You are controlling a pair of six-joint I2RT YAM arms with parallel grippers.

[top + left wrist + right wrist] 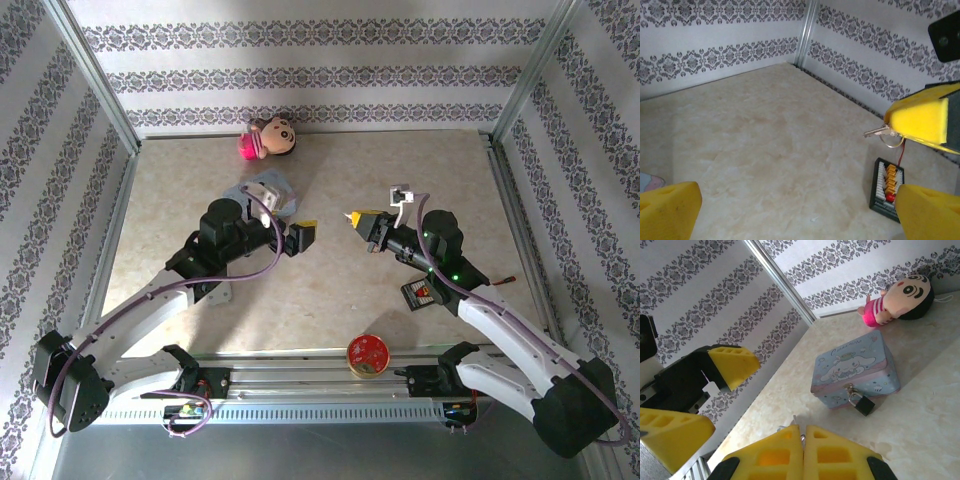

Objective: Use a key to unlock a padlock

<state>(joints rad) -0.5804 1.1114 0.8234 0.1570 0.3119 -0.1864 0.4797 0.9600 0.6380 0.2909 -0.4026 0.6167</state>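
The padlock point(864, 403), a small black block with a metal loop, hangs from the hasp of a pale blue cartoon box point(855, 367) and rests on the table. My right gripper point(803, 432) is shut on the key point(877, 132); its silver blade pokes out past the yellow fingertips, with a ring behind it. The gripper point(353, 217) hovers mid-table, to the right of the box point(272, 190). My left gripper point(303, 237) stands wide open with nothing between its yellow fingers point(670, 210), facing the right gripper a short gap away. The left arm hides part of the box from above.
A plush doll point(267, 137) lies at the back by the wall. A black board with rows of white and orange raised pieces lies under the right arm. A red round tin point(367, 354) sits at the front edge. Patterned walls and metal posts ring the table.
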